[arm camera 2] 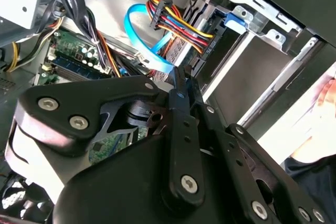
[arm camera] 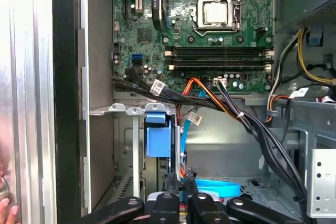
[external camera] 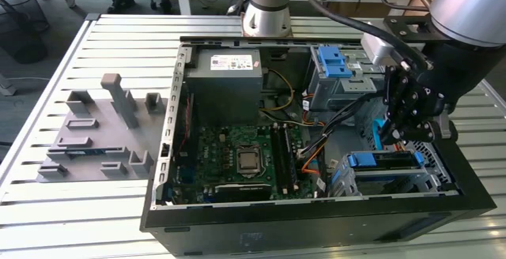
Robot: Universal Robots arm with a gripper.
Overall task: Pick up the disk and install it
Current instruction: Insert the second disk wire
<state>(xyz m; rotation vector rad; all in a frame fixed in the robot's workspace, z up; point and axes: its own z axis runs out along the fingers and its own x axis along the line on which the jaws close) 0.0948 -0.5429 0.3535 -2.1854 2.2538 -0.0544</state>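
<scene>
**A:** Where's the disk rn?

**B:** In the lower drive bay of the open black tower case [external camera: 316,220], front corner, toward the exterior view's right. I take the flat drive in its bright blue plastic bracket [external camera: 381,160] for the disk. It stands on edge in the metal cage, so I get the blue frame and a dark strip, no label. In the first wrist view its blue end [arm camera: 157,135] sits in the slot just beside the case wall.

**A:** And your claw?

**B:** My claw [external camera: 395,137] hangs inside the case just above that bay. Its fingers are drawn together w/ something thin between them, most likely. So it's not gripping the disk.

**A:** Why closed?

**B:** My guess is it's holding a thin cable btw the cage and the black cable bundle [arm camera: 252,129].

**A:** Anything near the tip?

**B:** A light-blue flat cable [arm camera: 210,187] loops right by it. Can't tell if they touch.

**A:** Why is the disk on edge?

**B:** Prob. the bracket's sides ride in the cage guides, so that's the only way in. It looks seated or nearly so. Whether it's latched I can't tell.

**A:** Anything else?

**B:** A person's hand [arm camera: 6,214] is at the outer case wall.
</scene>
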